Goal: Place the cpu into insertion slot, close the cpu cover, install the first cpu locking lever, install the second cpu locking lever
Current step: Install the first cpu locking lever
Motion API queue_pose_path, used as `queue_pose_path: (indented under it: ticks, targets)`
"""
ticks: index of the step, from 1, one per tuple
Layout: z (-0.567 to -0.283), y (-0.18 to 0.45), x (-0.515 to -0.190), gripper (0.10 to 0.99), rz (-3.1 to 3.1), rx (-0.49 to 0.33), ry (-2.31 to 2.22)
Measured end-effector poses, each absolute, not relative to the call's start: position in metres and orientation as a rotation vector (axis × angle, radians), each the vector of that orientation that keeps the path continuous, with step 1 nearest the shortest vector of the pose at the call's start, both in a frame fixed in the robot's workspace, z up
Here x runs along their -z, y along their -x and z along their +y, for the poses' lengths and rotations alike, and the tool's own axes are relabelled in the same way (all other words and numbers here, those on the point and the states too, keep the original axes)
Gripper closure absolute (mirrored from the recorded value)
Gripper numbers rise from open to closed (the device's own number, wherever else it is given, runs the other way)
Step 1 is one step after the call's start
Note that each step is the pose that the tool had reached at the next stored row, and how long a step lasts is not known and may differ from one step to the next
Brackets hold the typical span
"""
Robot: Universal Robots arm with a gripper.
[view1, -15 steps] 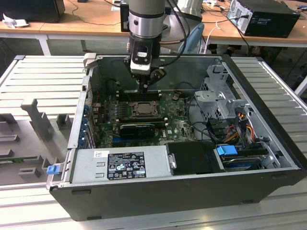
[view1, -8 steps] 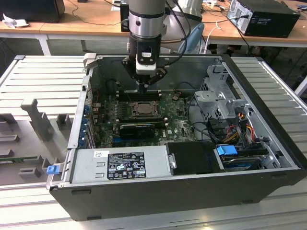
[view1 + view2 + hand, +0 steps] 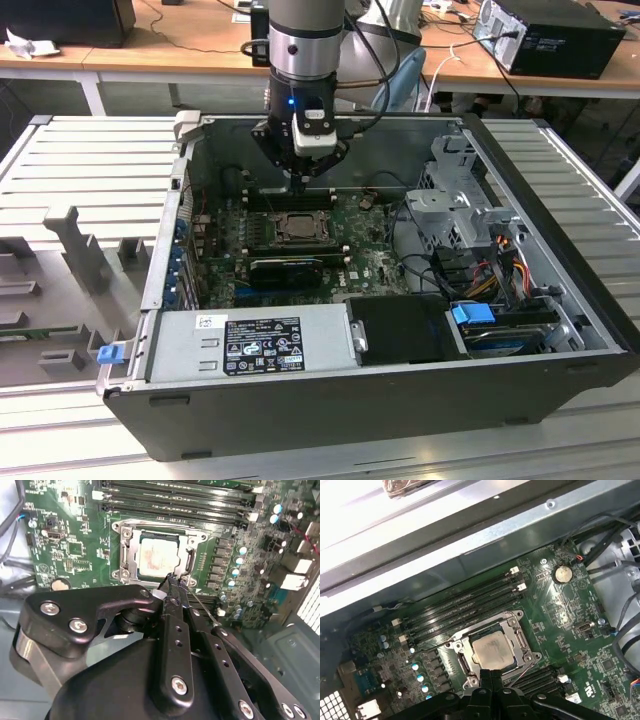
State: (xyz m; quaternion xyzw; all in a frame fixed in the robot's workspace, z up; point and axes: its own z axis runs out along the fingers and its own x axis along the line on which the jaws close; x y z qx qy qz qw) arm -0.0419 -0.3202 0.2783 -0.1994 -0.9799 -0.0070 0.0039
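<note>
The cpu [image 3: 492, 647] lies flat in the slot [image 3: 462, 662] on the green board [image 3: 560, 610]. Its dull metal face shows through the window of the cover [image 3: 520, 640], which appears to be folded down around it. So the chip looks placed and the cover looks closed.

The tool [image 3: 491, 674] has its two fingers pressed together, and nothing can be seen between them. In both wrist views the tips sit at one edge of the socket, nearer one corner of that side, and the chip lies just beyond them. Whether the tips touch the frame cannot be told.

In the second wrist view the tool [image 3: 172, 578] is right beside a thin metal rod [image 3: 202, 607]. The rod slants away from the socket's corner, passes the fingers and crosses a bank of memory slots [image 3: 215, 612]. It is probably one of the locking levers, and it looks unlatched. Its long axis runs roughly alongside the fingers rather than along the socket's edge.

In the exterior view the tool [image 3: 300, 185] hangs inside the open case [image 3: 400, 400], above the cpu [image 3: 297, 228].
</note>
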Motion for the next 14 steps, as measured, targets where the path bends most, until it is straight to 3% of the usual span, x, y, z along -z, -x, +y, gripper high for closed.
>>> queue_pose_path:
  ticks: [14]
  targets:
    - [-0.3203, 0.0418, -0.2784, 0.98, -3.119, 0.021, 0.291]
